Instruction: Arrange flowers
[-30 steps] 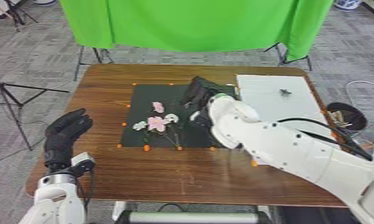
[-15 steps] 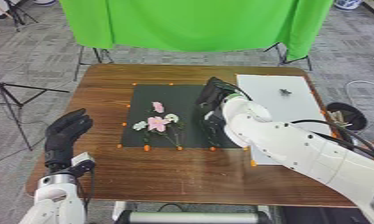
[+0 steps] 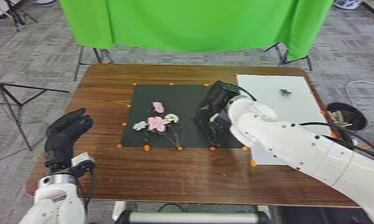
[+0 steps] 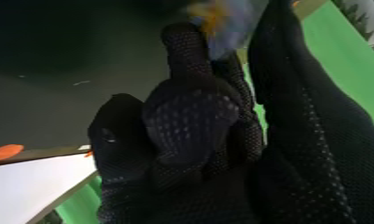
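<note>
My right hand (image 3: 216, 100) is over the right part of the black mat (image 3: 141, 100), its arm crossing from the lower right. In the right wrist view, that hand (image 4: 192, 125) has its fingers curled, pinching a blurred bluish-purple flower (image 4: 228, 30) with some yellow on it near the fingertips. Pink flowers (image 3: 157, 123), white flowers (image 3: 171, 118) and their thin stems lie on the mat, left of this hand. At the table's left side is my left hand (image 3: 68, 131), its fingers relaxed and holding nothing.
A white board (image 3: 277, 107) lies on the brown table (image 3: 157, 182) right of the mat, with a small dark object (image 3: 286, 92) on it. Orange markers line the mat. A dark bin (image 3: 346, 116) stands off the table's right edge, and a green cloth (image 3: 201, 25) hangs beyond the far edge.
My right hand has moved right across the mat, then slightly back toward the robot, with its arm shifting right. My left hand and the flowers lying on the mat have not moved.
</note>
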